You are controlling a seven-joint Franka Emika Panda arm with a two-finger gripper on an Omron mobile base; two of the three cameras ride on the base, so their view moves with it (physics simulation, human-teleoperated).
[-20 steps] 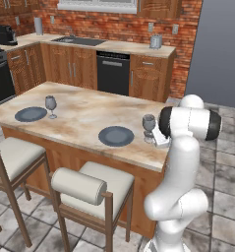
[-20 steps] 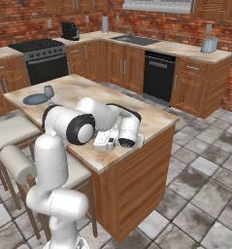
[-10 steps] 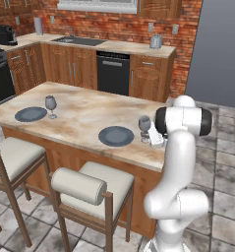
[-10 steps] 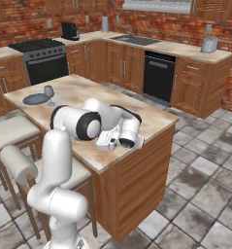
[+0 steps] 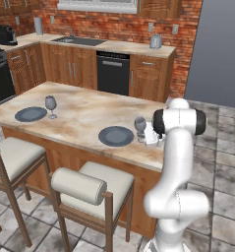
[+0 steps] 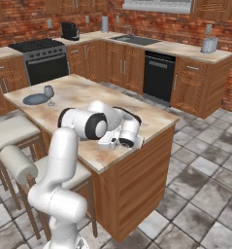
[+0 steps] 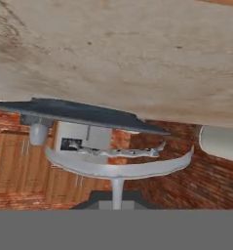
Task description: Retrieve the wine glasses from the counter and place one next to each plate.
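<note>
Two dark grey-blue plates lie on the island. The left plate (image 5: 30, 114) (image 6: 36, 98) has a wine glass (image 5: 50, 104) (image 6: 49, 92) standing just to its right. A second wine glass (image 5: 140, 125) is upright right beside the near plate (image 5: 116, 136). My gripper (image 5: 146, 138) is shut on its stem from the right. In the hand view, which is rolled over, the glass foot (image 7: 118, 166) and stem sit just above my gripper (image 7: 117, 202), with the plate's edge (image 7: 79, 112) behind. I cannot tell whether the foot touches the top.
The brick-backed counter (image 5: 124, 47) runs along the far wall with a sink, a toaster (image 5: 156, 42) and a dishwasher below. Two cushioned stools (image 5: 89, 187) stand at the island's near side. A stove (image 6: 44, 58) is at the far left.
The arm has swung a little to the left, carrying the held wine glass closer to the near plate. The other glass and both plates have stayed put.
</note>
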